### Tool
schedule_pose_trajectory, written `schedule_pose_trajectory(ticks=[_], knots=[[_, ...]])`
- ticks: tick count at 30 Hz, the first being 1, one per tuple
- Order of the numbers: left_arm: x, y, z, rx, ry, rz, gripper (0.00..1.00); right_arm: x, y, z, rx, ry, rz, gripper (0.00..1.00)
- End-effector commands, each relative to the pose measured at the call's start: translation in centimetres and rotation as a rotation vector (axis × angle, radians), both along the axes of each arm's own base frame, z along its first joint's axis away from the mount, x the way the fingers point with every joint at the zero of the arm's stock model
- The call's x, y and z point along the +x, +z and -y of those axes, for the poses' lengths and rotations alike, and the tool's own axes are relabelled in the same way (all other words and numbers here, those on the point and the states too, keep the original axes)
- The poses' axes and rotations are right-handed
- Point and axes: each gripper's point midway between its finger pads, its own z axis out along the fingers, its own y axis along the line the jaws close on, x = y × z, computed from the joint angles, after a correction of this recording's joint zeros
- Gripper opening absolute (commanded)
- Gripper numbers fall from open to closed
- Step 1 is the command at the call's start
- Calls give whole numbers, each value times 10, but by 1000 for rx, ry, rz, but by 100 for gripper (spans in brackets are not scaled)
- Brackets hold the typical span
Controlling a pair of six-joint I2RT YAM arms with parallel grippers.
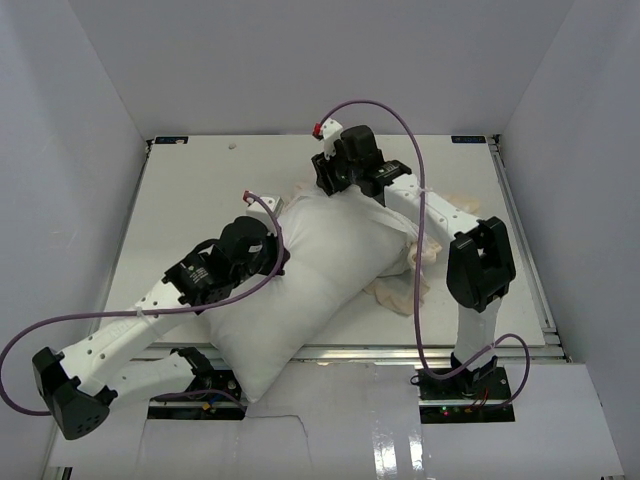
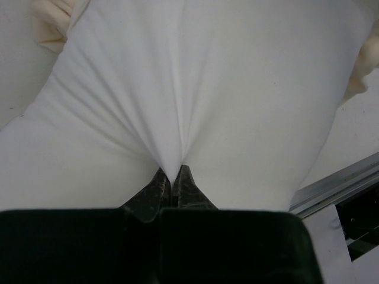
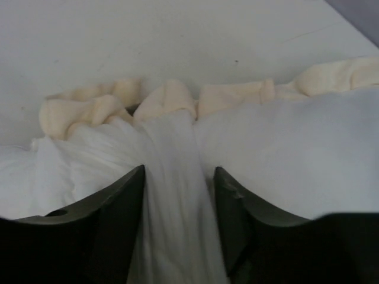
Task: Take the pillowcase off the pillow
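Observation:
The pillow (image 1: 300,290) is a big plump white cushion lying diagonally, its near end hanging over the table's front edge. My left gripper (image 1: 280,255) is shut on a pinch of its white fabric at the left side; the left wrist view shows the jaws (image 2: 175,174) closed with taut folds of the pillow (image 2: 195,77) running into them. The pillowcase shows as cream frill (image 1: 400,292) under the pillow's right side. My right gripper (image 1: 325,188) is at the pillow's far end. Its jaws (image 3: 179,171) are closing on a gathered ridge of the pillowcase's white fabric (image 3: 169,127), the frill (image 3: 172,100) just beyond. No grey face shows.
The white table (image 1: 200,200) is walled in by white panels at the left, back and right. A metal rail (image 1: 450,350) runs along its front edge. Purple cables loop from both arms. More cream frill (image 2: 50,23) lies at the far corners in the left wrist view.

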Motion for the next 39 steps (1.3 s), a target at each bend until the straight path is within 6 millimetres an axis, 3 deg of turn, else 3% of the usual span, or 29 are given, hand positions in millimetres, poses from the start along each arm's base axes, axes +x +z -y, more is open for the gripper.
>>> schedule_pose_trajectory(ticks=[1,3,5,6,7,12,16,18,25,28,35,39], knots=[[-1,46,2,-123,-6,99,0,45,13,35,-56,-248,85,48],[-2,50,0,-131,2,100,0,59,19,41,-45,-303,104,40],[-2,61,-5,-144,21,121,0,74,27,53,-34,-361,121,21],[-2,64,-8,-144,32,128,0,82,21,61,-44,-408,119,10],[1,73,-11,-150,54,149,0,90,21,72,-44,-445,122,8],[14,95,-32,-125,175,216,0,114,6,118,-31,-593,104,8],[23,113,-46,-97,259,256,0,130,6,172,55,-715,85,8],[27,124,-60,-60,323,286,0,135,7,198,85,-769,70,8],[34,147,-102,64,509,352,0,132,16,261,90,-911,96,8],[37,148,-111,104,558,366,0,130,17,287,119,-968,86,8],[63,122,-97,177,563,307,0,117,27,329,139,-1061,95,8],[84,113,-111,185,601,267,0,106,23,360,141,-1128,85,8]])
